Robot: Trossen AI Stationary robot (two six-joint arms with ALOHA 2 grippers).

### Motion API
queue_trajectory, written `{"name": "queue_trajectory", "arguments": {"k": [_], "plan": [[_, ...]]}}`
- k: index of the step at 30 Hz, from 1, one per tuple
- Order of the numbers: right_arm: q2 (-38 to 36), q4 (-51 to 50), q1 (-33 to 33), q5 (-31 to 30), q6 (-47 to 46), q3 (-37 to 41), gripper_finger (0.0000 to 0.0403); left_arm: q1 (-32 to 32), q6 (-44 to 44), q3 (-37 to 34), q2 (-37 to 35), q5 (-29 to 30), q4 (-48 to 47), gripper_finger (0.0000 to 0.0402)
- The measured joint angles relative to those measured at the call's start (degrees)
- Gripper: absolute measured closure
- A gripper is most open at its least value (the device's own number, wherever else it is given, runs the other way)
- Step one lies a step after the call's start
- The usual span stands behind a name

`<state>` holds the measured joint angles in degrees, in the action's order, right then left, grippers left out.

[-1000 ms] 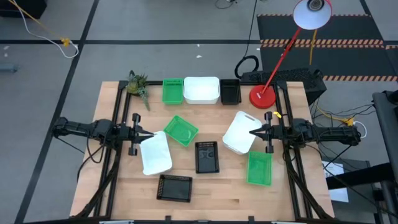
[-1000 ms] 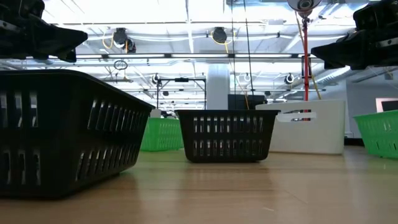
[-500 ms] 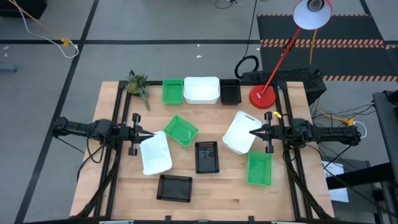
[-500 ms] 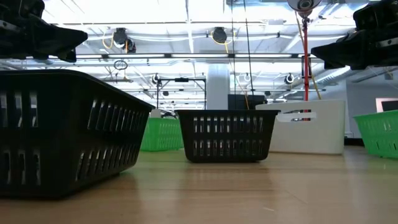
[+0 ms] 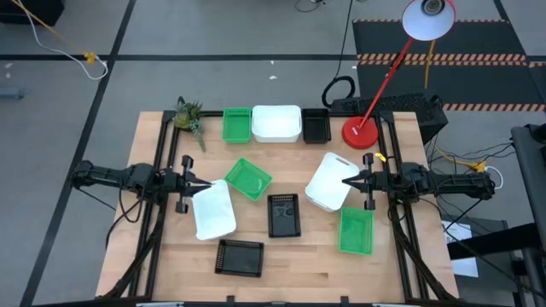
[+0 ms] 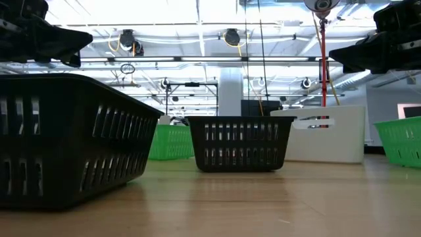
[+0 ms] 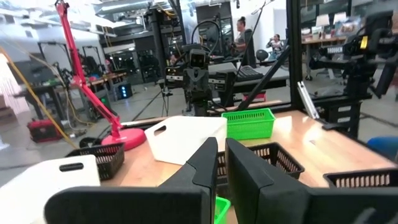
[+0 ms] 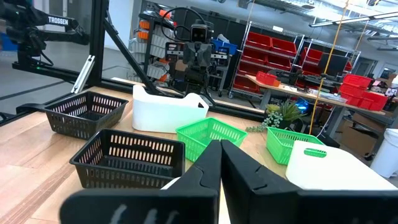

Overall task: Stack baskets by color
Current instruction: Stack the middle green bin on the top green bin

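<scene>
Left gripper (image 5: 206,185) hovers at the table's left side, fingers nearly together with only a thin slit between them, holding nothing. Just under and ahead of its tips lies a white basket (image 5: 212,211); a tilted green basket (image 5: 248,178) sits just beyond, toward the centre. Nearer the front edge from it rests a black basket (image 5: 240,257), and another black basket (image 5: 285,215) stands mid-table.

Right gripper (image 5: 347,181) hovers at the right side, fingers fully clenched, empty, tips over the edge of a second tilted white basket (image 5: 328,182). Just beside it toward the front edge lies a green basket (image 5: 356,231).

Along the back edge, between the two arms, stand a green basket (image 5: 237,124), a white basket (image 5: 275,123) and a small black basket (image 5: 316,125) in a row, touching or nearly so. A plant (image 5: 188,115) sits left of that row, a red lamp base (image 5: 360,132) right of it.

Bare wood table (image 5: 299,260) shows along the front edge and between the loose baskets. Beyond the table, the wrist views show racks, benches and a person (image 7: 241,37) far off.
</scene>
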<state>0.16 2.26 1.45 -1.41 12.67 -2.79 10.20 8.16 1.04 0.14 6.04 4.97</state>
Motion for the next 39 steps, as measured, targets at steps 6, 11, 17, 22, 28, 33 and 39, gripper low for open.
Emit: {"name": "queue_trajectory", "arguments": {"k": [6,11,17,22,28,33,39], "plan": [[0.01,0.00,0.00,0.01,0.01,0.01,0.0403,0.00,-2.71,-0.02,0.01,-0.02,0.00,0.0366],[0.02,0.00,-0.01,0.02,0.02,0.00,0.0403,0.01,-5.35,-0.01,0.02,0.81,1.45,0.0366],[0.02,0.00,-0.01,0.01,0.00,0.02,0.0403,0.00,-5.91,0.69,0.02,2.10,9.19,0.0367],[0.00,0.00,0.01,0.00,0.02,0.01,0.0403,0.00,-5.89,5.94,2.39,3.48,8.22,0.0367],[0.02,0.09,-0.01,-0.04,0.02,0.00,0.0403,0.00,-5.48,16.67,10.68,3.59,3.85,0.0367],[0.01,0.05,0.00,-0.01,0.00,0.01,0.0403,0.00,-4.52,28.82,19.84,3.66,-6.98,0.0367],[0.02,0.05,0.01,0.00,0.00,0.02,0.0403,0.00,-3.95,42.22,29.69,3.71,-16.80,0.0367]]}}
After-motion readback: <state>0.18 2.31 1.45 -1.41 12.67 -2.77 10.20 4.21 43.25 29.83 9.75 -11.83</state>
